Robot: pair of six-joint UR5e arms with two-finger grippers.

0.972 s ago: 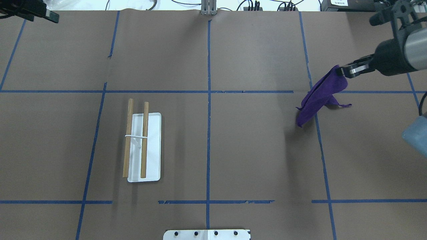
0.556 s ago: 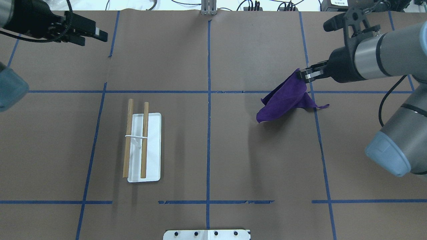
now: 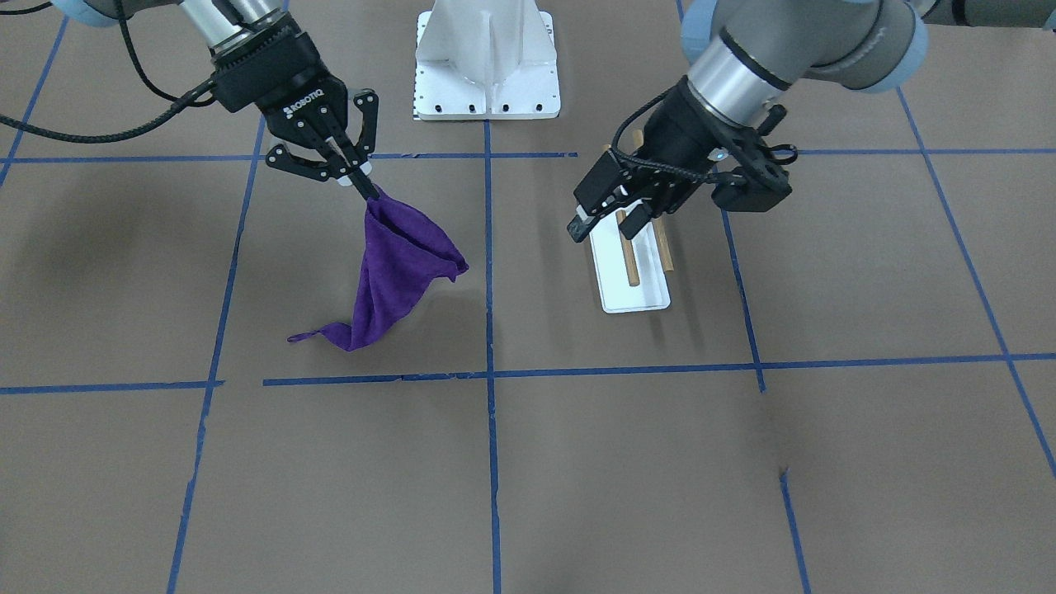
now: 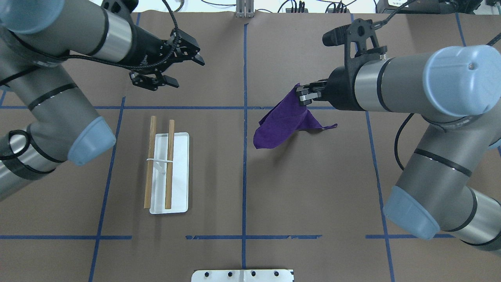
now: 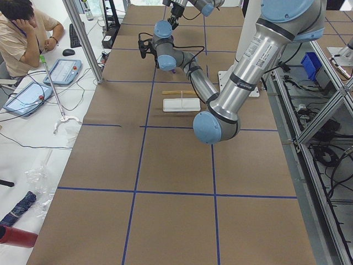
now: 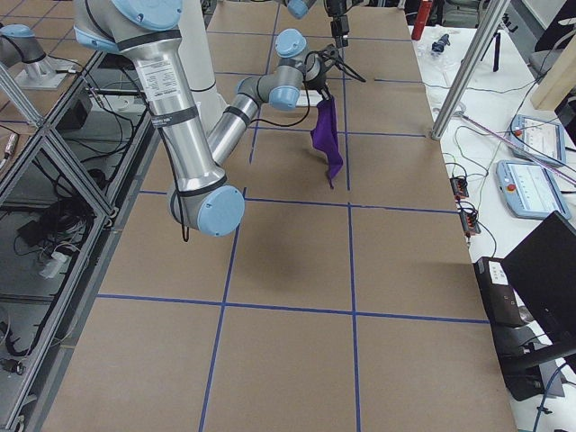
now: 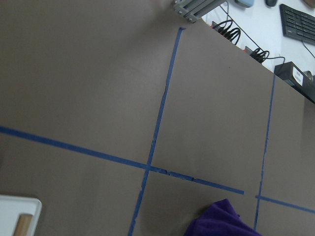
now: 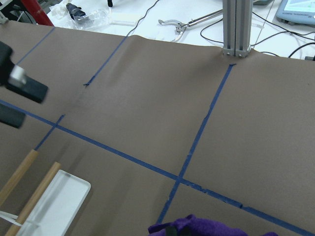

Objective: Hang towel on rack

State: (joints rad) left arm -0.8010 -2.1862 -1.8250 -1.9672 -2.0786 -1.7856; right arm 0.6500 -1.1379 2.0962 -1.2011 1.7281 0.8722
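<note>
The rack (image 4: pixel 179 176) is a white tray with two wooden dowels (image 4: pixel 169 164), lying left of centre; it also shows in the front view (image 3: pixel 639 293), the left side view (image 5: pixel 181 104) and the right wrist view (image 8: pixel 56 201). My right gripper (image 4: pixel 300 96) is shut on the top corner of a purple towel (image 4: pixel 280 125), which hangs just right of the centre line (image 3: pixel 396 280), its lower tip at or near the paper. My left gripper (image 4: pixel 188 73) is open and empty, raised beyond the rack's far end (image 3: pixel 604 231).
Brown paper with a blue tape grid (image 4: pixel 244 156) covers the table. A white bolted pedestal (image 3: pixel 487 66) stands at the robot's edge. An aluminium post (image 4: pixel 244 9) and cables line the far edge. An operator (image 5: pixel 22 27) sits beyond the table.
My right gripper has carried the towel left toward the centre line. My left arm has swung in from the far left corner to beyond the rack's far end.
</note>
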